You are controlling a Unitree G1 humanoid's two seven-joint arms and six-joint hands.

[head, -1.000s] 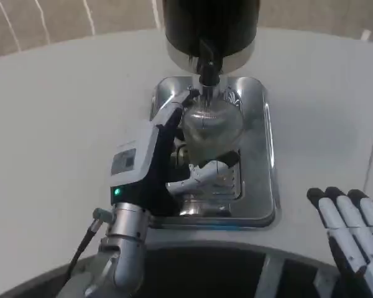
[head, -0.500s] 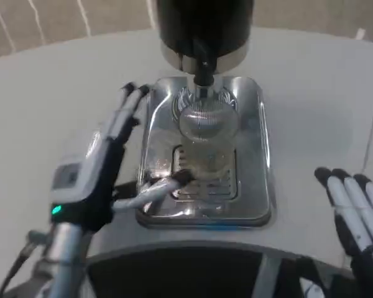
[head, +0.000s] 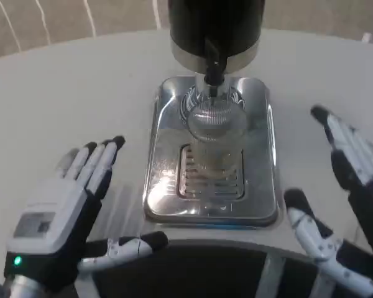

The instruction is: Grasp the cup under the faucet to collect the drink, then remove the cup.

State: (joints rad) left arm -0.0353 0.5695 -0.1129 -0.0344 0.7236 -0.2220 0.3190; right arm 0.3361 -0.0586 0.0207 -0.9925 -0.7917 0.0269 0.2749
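Cup (head: 215, 139): clear ribbed glass, on shiny steel tray (head: 165, 186).

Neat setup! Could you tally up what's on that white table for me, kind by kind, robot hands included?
Robot hands: 2, the left hand and the right hand, both open and apart from the cup
Clear ribbed cup: 1, standing under the faucet
Black drink dispenser: 1
Shiny metal drip tray: 1
Total: 5

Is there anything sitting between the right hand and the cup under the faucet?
Nothing visible. The right hand is open beside the metal tray, and only bare table and the tray's low rim lie between it and the cup.
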